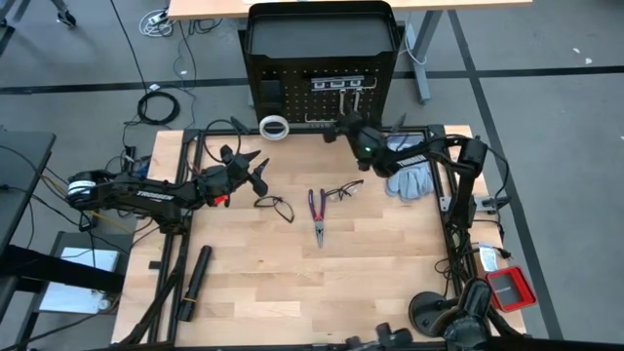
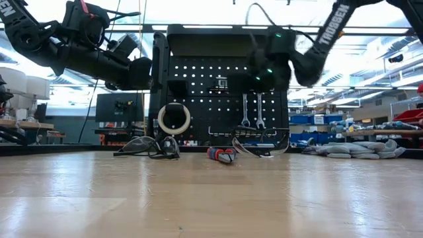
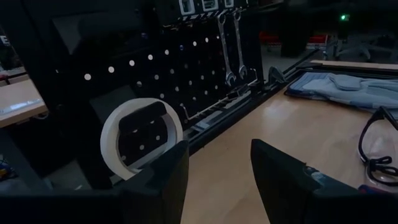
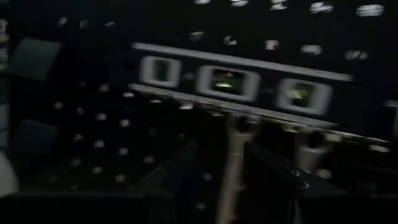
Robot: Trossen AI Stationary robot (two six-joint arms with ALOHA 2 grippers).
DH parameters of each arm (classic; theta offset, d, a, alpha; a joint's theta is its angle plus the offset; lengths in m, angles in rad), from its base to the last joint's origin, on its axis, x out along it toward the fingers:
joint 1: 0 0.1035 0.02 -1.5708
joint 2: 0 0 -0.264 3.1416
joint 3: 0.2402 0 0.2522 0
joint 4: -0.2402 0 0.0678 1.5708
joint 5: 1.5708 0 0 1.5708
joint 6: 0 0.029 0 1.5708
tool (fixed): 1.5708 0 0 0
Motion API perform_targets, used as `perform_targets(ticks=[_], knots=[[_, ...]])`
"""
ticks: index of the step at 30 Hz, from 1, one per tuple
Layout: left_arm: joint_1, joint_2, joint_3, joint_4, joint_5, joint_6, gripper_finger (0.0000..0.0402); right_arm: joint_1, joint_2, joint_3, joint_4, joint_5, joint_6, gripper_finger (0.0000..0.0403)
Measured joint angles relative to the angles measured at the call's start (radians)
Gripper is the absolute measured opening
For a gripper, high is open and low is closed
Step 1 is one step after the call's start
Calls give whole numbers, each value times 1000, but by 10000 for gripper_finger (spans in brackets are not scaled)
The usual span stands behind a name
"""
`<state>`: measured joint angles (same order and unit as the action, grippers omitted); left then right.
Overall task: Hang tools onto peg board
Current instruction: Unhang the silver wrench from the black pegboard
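My right gripper [image 4: 214, 165] is part open by the wrenches at the peg board [image 1: 292, 88], holding nothing yet; left gripper [image 3: 214, 177], fingers parted and empty, faces the tape ring [image 3: 142, 137].

Wrist views dim, right blurred; low view backlit.

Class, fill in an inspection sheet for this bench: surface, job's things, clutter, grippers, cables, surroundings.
Surface: wooden table, mostly bare.
Job's things: peg board upright at the far edge; two wrenches hang on it; tape ring at its foot; pliers and two glasses lie on the table.
Clutter: black cylinder, grey gloves.
Grippers: left gripper open, near the tape ring; right gripper at the board, by the wrenches.
Cables: coil on the floor.
Surroundings: workshop, red box.
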<state>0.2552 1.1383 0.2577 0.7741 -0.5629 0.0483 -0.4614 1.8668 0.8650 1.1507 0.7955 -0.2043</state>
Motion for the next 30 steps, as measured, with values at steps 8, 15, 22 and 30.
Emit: perform_targets(ticks=[8, 15, 22, 30], knots=[[0, 0, 0, 1, 0, 0, 177, -47, -1, -57, 105, -3, -59, 140], [0, 0, 0, 3, 0, 0, 177, -92, -1, -23, 30, 18, 47, 143], [0, 0, 0, 4, 0, 0, 177, -98, -1, 4, -212, 8, 166, 168], [0, 0, 0, 4, 0, 0, 177, -112, -1, 4, -188, 8, 232, 219]])
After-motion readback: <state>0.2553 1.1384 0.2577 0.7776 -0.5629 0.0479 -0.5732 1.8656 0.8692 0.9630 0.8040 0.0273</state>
